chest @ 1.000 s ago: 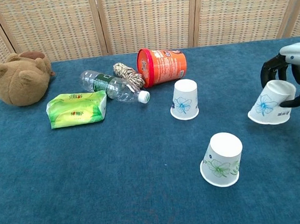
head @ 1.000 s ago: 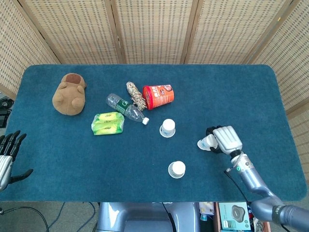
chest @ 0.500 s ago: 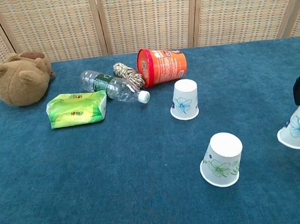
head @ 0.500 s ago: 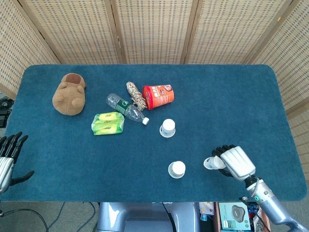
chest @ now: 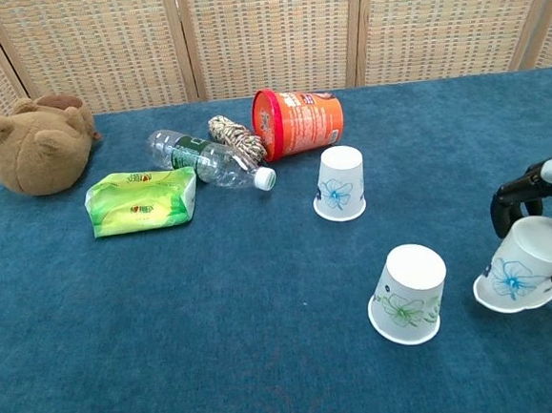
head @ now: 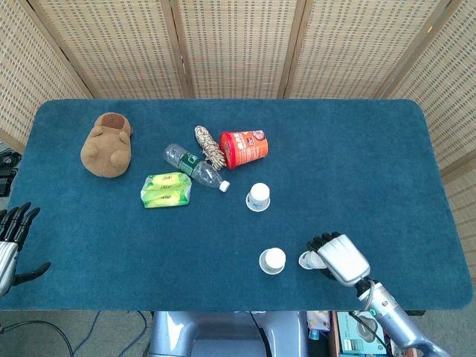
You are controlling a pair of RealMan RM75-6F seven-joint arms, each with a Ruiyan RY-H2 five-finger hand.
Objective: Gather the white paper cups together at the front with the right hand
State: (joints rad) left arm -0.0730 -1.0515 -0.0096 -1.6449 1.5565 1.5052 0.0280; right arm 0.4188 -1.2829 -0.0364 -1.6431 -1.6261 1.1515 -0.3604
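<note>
Three white paper cups stand upside down or nearly so. One with a green print [head: 272, 260] [chest: 409, 294] sits near the front edge. Another with a blue print [head: 258, 197] [chest: 339, 183] stands further back, below the orange tub. My right hand [head: 338, 257] [chest: 543, 195] grips the third cup [head: 309, 259] [chest: 524, 265], tilted, just right of the green-print cup and a small gap away from it. My left hand [head: 13, 245] hangs off the table's left front corner, fingers spread and holding nothing.
At the back left lie a brown plush toy [head: 108, 143], a green packet [head: 165, 189], a plastic bottle [head: 195, 166], a coil of rope [head: 210, 146] and an orange tub [head: 244, 148] on its side. The blue table's front edge [head: 223, 307] runs just below the cups.
My right hand has carried the third cup from the right middle of the table toward the front and then leftward, ending beside the green-print cup. The other cups have not moved.
</note>
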